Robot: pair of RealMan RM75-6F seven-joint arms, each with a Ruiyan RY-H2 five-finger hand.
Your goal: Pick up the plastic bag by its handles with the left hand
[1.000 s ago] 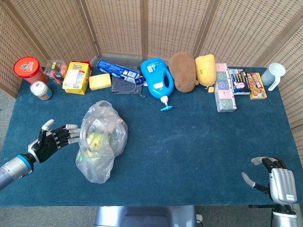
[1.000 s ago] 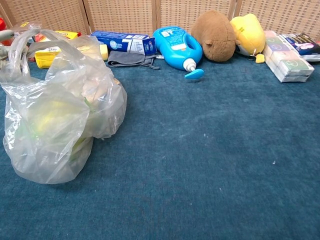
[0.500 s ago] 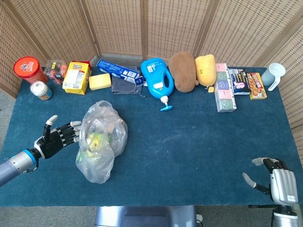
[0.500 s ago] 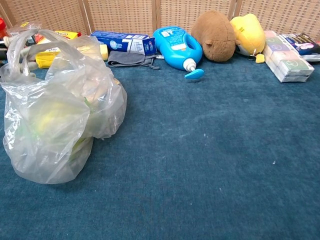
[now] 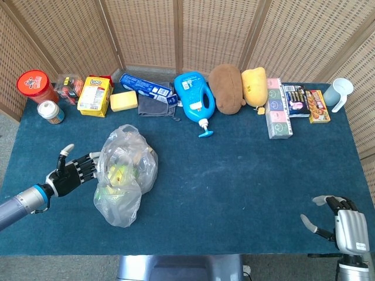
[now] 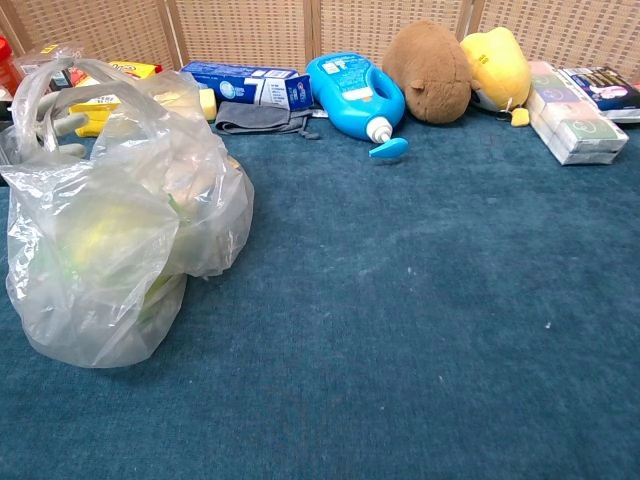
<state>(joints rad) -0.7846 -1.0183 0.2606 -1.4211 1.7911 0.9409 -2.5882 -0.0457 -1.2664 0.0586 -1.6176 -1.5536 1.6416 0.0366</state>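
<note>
The plastic bag [image 5: 125, 174] sits near the desk's left edge, its handles [image 6: 45, 85] standing up. The left hand [image 5: 71, 172], fingers spread and empty, touches its side; best thread the fingers through both loops before lifting.

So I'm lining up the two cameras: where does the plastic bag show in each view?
Head view: plastic bag left of centre, beside the left hand.
Chest view: it fills the left side.
Shared landmark: blue detergent bottle behind it.
</note>
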